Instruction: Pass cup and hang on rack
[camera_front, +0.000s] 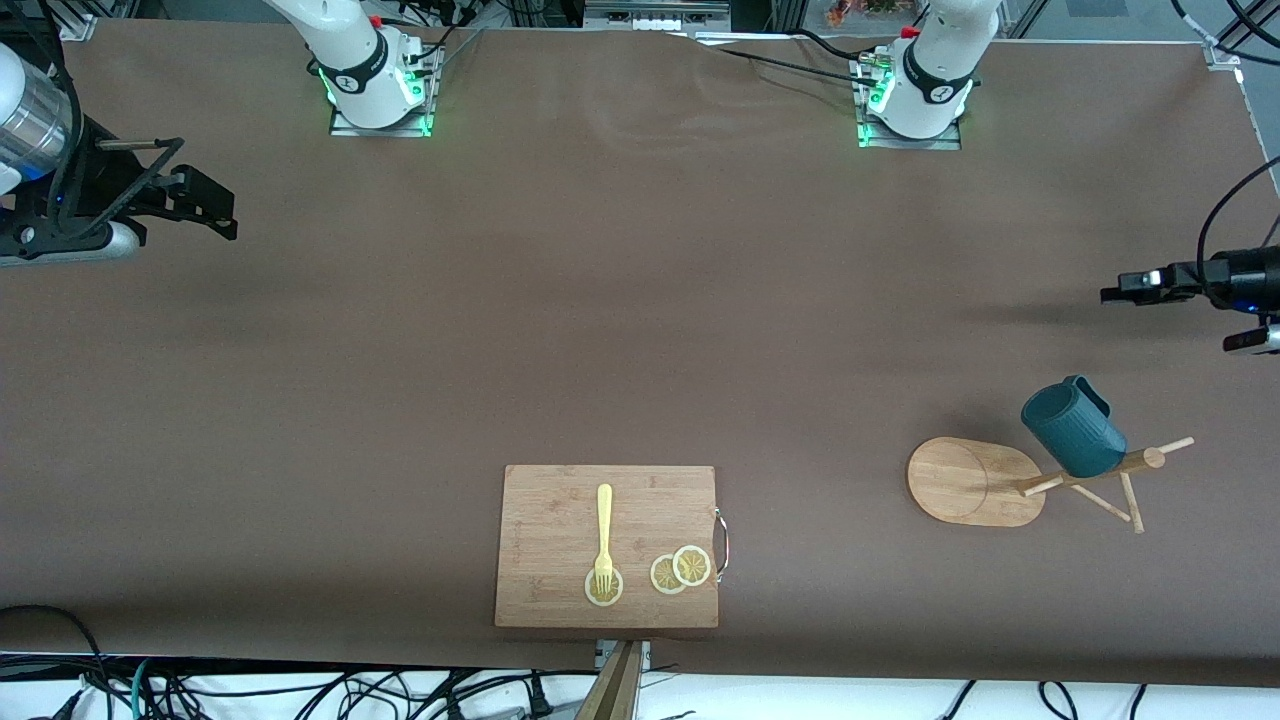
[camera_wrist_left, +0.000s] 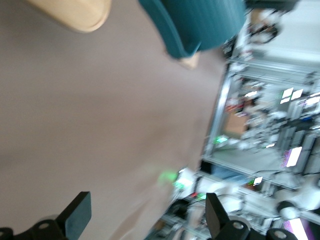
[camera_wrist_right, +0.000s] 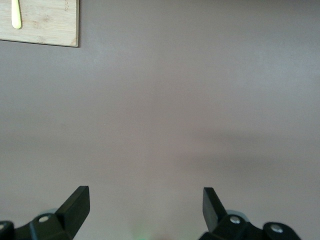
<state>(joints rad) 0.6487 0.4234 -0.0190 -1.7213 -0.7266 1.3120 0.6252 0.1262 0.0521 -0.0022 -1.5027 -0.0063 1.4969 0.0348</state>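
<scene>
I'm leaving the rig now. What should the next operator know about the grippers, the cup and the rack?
Left gripper: open, empty, over bare table at the left arm's end.
Right gripper: open, empty, waiting over bare table at the right arm's end.
Cup: hanging on a peg of the rack, mouth turned sideways, nothing gripping it.
Done: the cup is hung and let go.
Left: nothing seems to remain but parking the arms.

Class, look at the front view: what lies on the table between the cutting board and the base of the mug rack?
Nothing: the front view shows only bare brown table between cutting board and rack.
</scene>
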